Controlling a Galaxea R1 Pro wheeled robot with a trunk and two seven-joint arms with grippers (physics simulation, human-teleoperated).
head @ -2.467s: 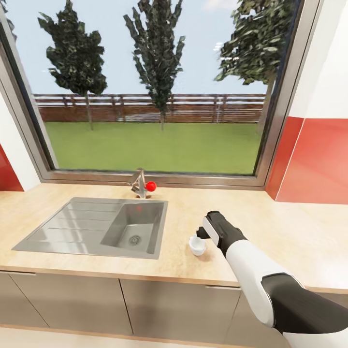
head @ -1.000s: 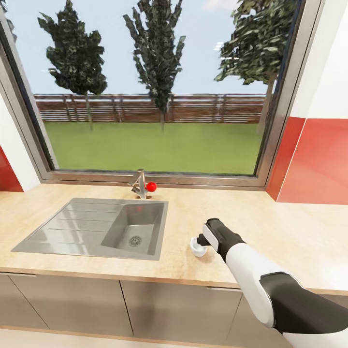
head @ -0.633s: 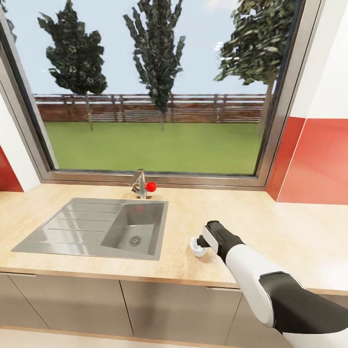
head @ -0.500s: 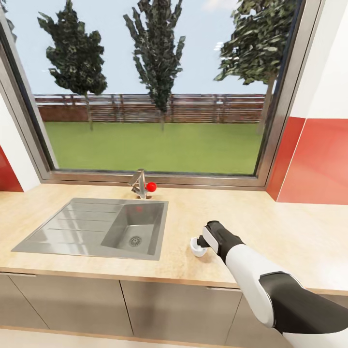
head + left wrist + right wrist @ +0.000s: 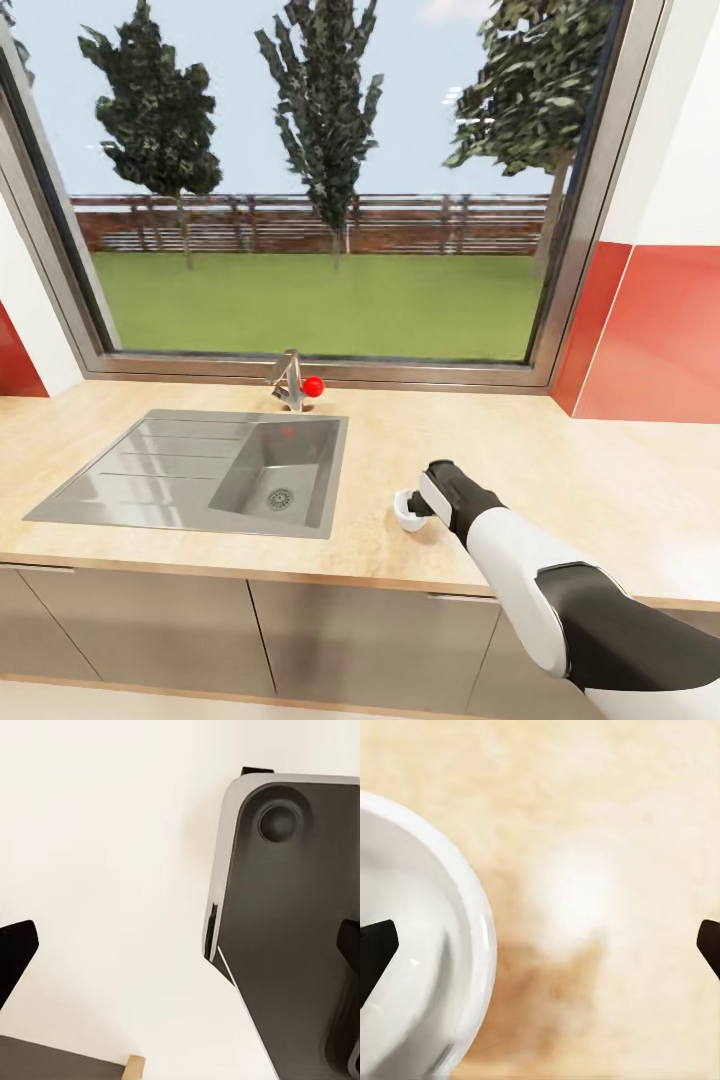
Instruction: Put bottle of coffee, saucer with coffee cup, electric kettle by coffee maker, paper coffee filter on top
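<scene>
Pale wood-grain countertop ran beneath a wide window, with a brushed steel sink set into it. No writing was legible anywhere. Just right of the sink stood the smooth, round white coffee cup; the right gripper hovered over it, spread wide, one fingertip above its bowl

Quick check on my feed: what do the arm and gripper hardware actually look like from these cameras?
In the head view the right arm has a glossy white forearm shell between a dark grey-black upper segment and a black wrist. The right gripper is black with a white panel on its side. In both wrist views the fingertips are plain black wedges at the frame edges. No cables or markings are visible.
</scene>
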